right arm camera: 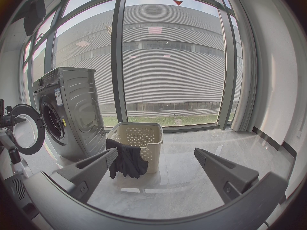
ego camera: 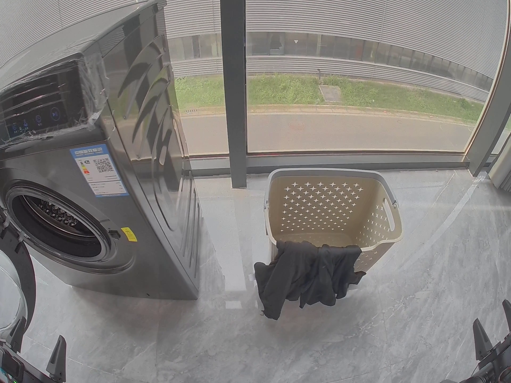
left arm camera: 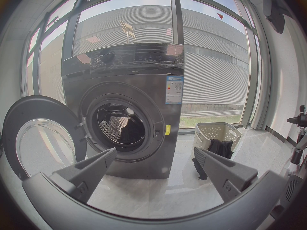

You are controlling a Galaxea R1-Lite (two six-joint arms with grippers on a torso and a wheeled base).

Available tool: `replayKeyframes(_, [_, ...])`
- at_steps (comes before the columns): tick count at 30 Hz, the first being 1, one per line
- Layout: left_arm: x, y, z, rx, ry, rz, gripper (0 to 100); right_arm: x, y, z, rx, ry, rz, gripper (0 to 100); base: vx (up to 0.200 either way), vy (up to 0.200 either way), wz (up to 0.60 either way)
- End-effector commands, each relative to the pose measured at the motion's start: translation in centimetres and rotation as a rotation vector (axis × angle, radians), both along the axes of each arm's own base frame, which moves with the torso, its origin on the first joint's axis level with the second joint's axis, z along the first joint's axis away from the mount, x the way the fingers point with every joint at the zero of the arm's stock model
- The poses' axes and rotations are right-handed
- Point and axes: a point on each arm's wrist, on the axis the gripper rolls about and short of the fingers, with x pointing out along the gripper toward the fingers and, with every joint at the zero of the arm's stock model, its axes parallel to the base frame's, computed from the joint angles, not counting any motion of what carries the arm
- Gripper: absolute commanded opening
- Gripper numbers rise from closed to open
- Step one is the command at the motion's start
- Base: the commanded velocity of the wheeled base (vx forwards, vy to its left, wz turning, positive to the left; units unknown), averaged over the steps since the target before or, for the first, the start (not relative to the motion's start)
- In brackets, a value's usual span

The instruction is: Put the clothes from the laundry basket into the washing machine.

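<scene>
The washing machine [ego camera: 106, 187] stands on the grey floor [ego camera: 330, 341] at the robot's left, its round door [left arm camera: 41, 134] swung wide and the drum open. Just beside it, by the window [ego camera: 362, 81], sits the cream laundry basket [ego camera: 319, 203]. One dark garment [ego camera: 306, 277] is draped over the basket's near rim, hanging down outside to the floor. The left gripper [left arm camera: 154, 154] faces the machine and the right gripper [right arm camera: 155, 154] faces the basket; both have their fingers spread and hold nothing.
</scene>
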Motion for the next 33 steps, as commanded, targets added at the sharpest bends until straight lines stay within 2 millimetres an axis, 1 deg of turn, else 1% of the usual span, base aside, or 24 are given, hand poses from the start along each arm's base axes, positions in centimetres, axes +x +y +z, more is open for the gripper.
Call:
replayKeyframes(1, [-0.02, 0.00, -0.43, -0.001, -0.003, 0.002, 100, 0.00, 0.00, -0.48, 0.000, 0.000, 0.001, 100, 0.000, 0.000, 0.00])
replayKeyframes(13, [-0.02, 0.00, -0.43, -0.001, -0.003, 0.002, 100, 0.00, 0.00, -0.48, 0.000, 0.000, 0.001, 100, 0.000, 0.000, 0.00])
replayKeyframes(22, [-0.02, 0.00, -0.43, -0.001, -0.003, 0.004, 100, 0.00, 0.00, -0.48, 0.000, 0.000, 0.001, 100, 0.200, 0.000, 0.00])
replayKeyframes(33, [-0.02, 0.00, -0.43, -0.002, -0.003, 0.004, 100, 0.00, 0.02, -0.50, -0.003, 0.001, 0.004, 100, 0.000, 0.000, 0.00])
